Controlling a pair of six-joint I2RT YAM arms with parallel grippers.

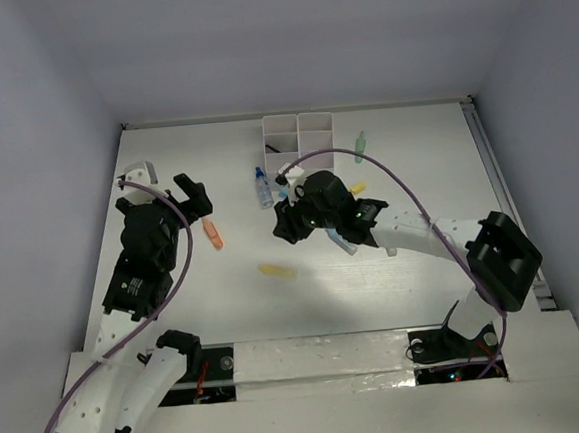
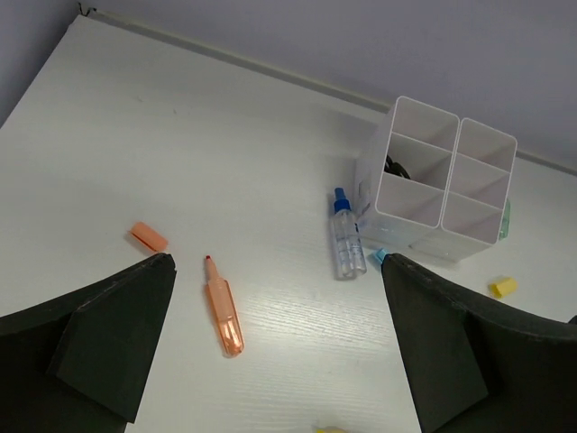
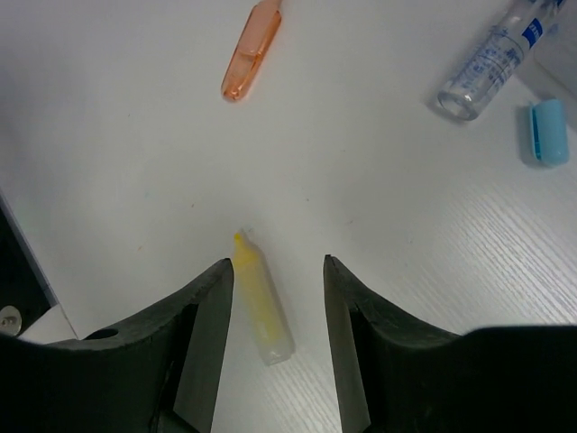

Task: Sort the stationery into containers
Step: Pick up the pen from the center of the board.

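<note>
Risk lies with the yellow highlighter (image 3: 261,311). It rests on the table (image 3: 135,162) below the spread fingers of the right gripper (image 3: 277,266), nearer to one finger than the other, so closing down at the table could, I judge, roll it aside. This gripper holds nothing. The left gripper (image 2: 277,262) is also wide open and empty, with the orange highlighter (image 2: 224,311) just ahead. Beyond the right gripper, open table reaches to the spray bottle (image 3: 487,63) and blue cap (image 3: 545,131).

An orange highlighter (image 2: 224,316) lies between the wide-spread fingers (image 2: 108,334)
</note>
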